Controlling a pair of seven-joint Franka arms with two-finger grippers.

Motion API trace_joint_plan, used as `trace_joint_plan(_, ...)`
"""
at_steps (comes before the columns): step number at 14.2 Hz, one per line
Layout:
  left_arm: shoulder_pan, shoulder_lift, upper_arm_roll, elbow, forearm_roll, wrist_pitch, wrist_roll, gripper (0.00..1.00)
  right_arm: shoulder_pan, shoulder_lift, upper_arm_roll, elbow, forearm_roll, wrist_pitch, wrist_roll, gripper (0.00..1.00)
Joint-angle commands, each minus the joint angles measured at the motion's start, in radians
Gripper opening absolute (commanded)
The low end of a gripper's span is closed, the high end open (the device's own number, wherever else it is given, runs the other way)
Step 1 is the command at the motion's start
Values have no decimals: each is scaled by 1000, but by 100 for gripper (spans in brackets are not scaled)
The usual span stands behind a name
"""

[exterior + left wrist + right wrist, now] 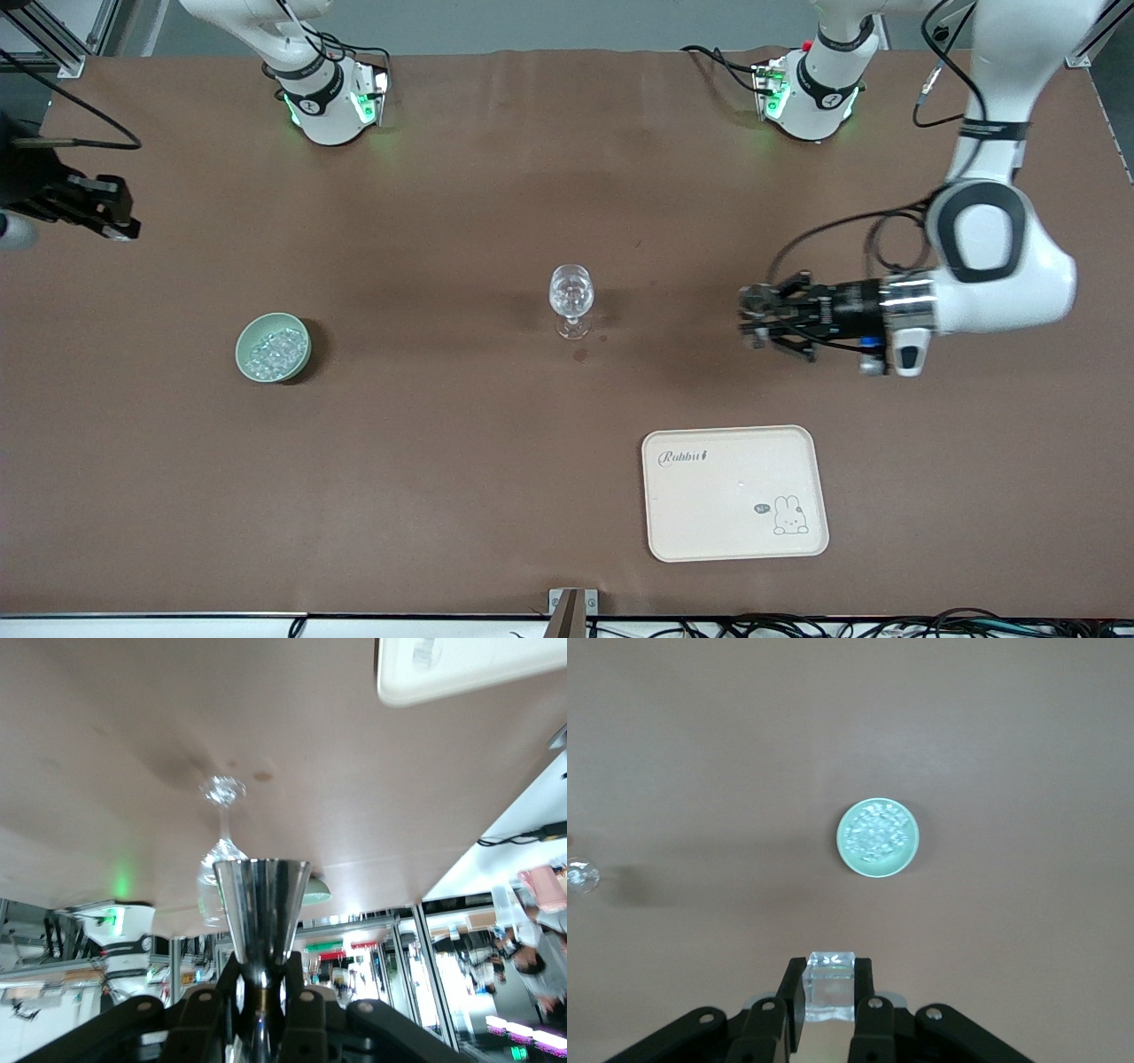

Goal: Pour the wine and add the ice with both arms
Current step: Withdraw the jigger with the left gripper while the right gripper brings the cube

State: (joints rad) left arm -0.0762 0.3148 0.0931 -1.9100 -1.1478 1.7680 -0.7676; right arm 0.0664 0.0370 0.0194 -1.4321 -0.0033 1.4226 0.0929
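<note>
The ice (pixel 275 350) sits heaped in a pale green bowl (pixel 251 365) toward the right arm's end of my table, well apart from the wine glass (pixel 571 299) mid-table. My right gripper (pixel 828 992) is clamped on one clear cube (pixel 831 983); in the front view it's half cut off at the edge. Left gripper (pixel 262 979) pinches a shiny metal cup (pixel 262 904) near the glass. Cream tray (pixel 735 492) lies nearer the front camera.

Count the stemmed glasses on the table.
1. The stemmed glass stands mid-table, between the pale green bowl and the left gripper, farther from the front camera than the tray. None seems hidden.
</note>
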Motion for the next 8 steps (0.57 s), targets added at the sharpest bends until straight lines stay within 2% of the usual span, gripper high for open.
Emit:
trace_joint_plan(1,-4,108,208,14,-50,-189,201,1,120,0,2,-4,16,-5,120,1)
trace_joint_plan(2,-4,177,277,46,-68,-259,268,1,154,12,2,-10,25,-4,157,1)
trace_joint_plan(5,4,337,420,135,-91,-419,399,1,269,55,11,-11,60,6,293,1)
trace_joint_plan(6,10,375,450,153,-117,-461,421,1,323,81,11,-10,60,16,347,1)
trace_joint_plan(8,10,414,458,158,-183,-483,426,1,398,153,11,-5,69,79,444,1)
